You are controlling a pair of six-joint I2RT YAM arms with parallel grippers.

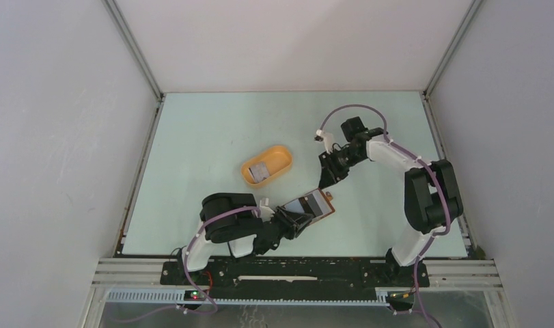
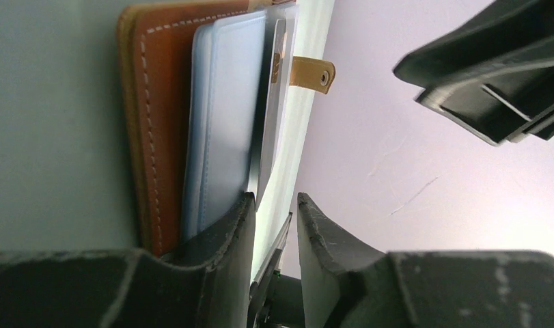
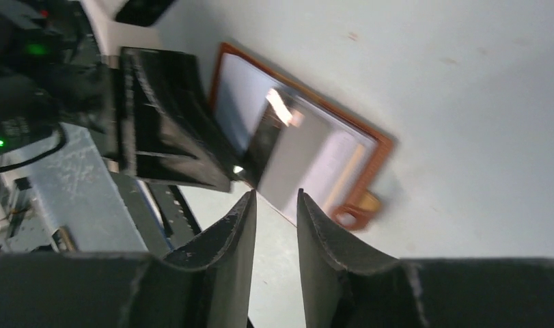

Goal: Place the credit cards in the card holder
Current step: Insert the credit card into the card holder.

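Seating card: grey card (image 2: 270,102) looks only partly in its pocket; push it along its length, square to the slot, with the holder pinned.
Card holder (image 2: 158,102): brown, stitched, pale blue lining, open on the counter (image 1: 212,137) before the left arm.
Left jaws: slightly apart at the holder's edge.
Right jaws: narrowly apart, empty, above.
Tray (image 1: 282,152): orange, holds another card (image 1: 259,171).
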